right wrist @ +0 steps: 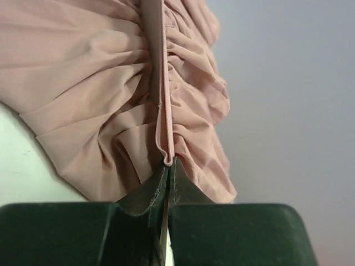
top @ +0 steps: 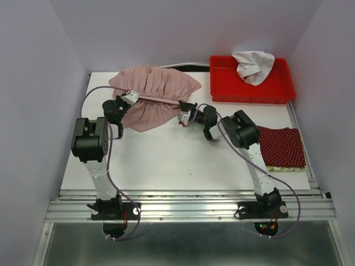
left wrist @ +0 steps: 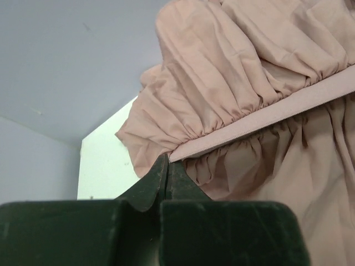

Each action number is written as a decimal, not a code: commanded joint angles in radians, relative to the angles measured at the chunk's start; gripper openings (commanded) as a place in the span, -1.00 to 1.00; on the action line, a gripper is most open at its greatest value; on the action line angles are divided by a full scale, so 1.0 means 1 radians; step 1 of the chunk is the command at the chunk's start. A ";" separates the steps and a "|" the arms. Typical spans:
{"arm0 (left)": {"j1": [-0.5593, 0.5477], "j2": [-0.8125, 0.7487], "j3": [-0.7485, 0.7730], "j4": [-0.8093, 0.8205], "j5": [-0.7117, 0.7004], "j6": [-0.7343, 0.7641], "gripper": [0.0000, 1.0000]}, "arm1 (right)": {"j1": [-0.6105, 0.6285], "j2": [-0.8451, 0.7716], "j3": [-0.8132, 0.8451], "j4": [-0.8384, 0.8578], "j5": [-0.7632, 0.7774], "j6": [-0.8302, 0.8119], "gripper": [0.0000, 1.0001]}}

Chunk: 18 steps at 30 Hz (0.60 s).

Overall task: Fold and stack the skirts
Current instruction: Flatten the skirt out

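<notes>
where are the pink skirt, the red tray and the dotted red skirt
dusty-pink pleated skirt (top: 161, 83), top view, upper gathered half
red tray (top: 250, 97), top view, near wall
dark red dotted skirt (top: 282, 145), top view, middle of the folded cloth

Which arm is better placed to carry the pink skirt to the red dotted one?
Probably the right: the left pincer and right pincer both pinch the pink skirt by its waistband, but the right holds the end nearer the red dotted skirt.
</notes>
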 commanded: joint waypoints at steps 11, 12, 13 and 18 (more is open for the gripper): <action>0.081 -0.541 -0.389 0.328 -0.130 0.114 -1.00 | 0.000 -0.461 -0.439 0.435 0.060 -0.013 -0.99; 0.095 -0.614 -0.376 0.238 -0.138 0.067 -1.00 | 0.000 -0.484 -0.445 0.423 0.092 0.011 -0.99; 0.098 -0.648 -0.363 0.185 -0.146 0.045 -1.00 | 0.000 -0.509 -0.444 0.403 0.114 0.012 -0.99; 0.105 -0.730 -0.222 -0.083 -0.109 -0.055 -1.00 | 0.000 -0.603 -0.323 0.104 0.252 0.142 -0.99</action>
